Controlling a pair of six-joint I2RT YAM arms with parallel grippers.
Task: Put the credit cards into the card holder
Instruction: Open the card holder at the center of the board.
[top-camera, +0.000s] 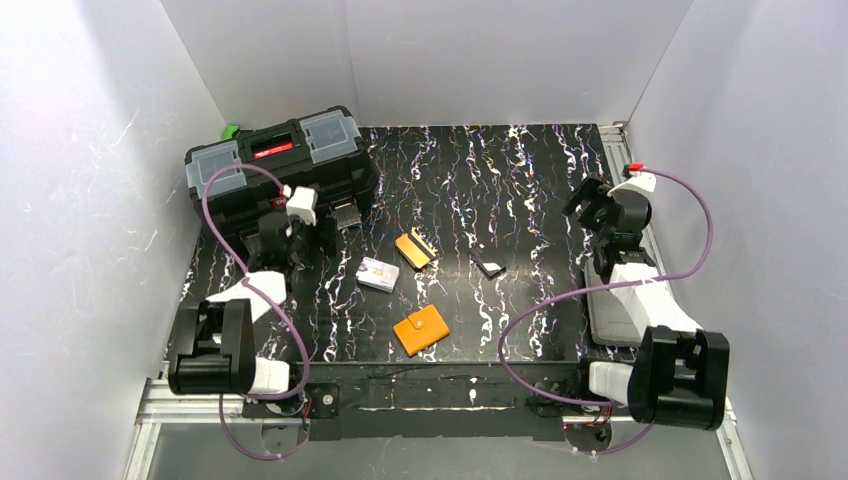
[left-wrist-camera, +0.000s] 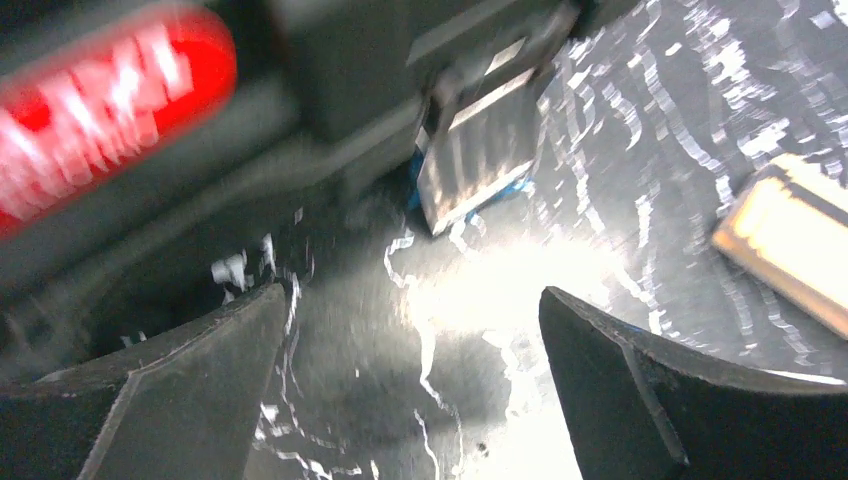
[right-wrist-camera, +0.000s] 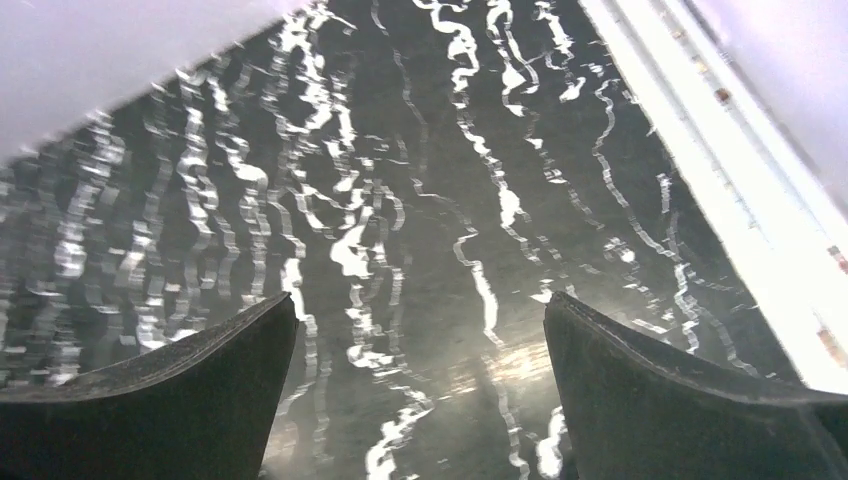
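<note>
Both tools stand released: my left gripper (top-camera: 320, 226) at upper left beside the toolbox (top-camera: 280, 160), my right gripper (top-camera: 588, 203) at upper right. The card holder (top-camera: 421, 330) lies lower centre, well apart from both, with the credit cards (top-camera: 378, 273) just above it. The left wrist view is blurred; one card (left-wrist-camera: 790, 240) is cut off at its right edge.

The card holder (top-camera: 421, 330) is orange, the table (top-camera: 500, 180) white-veined black, one card (top-camera: 488, 265) seemingly black.
</note>
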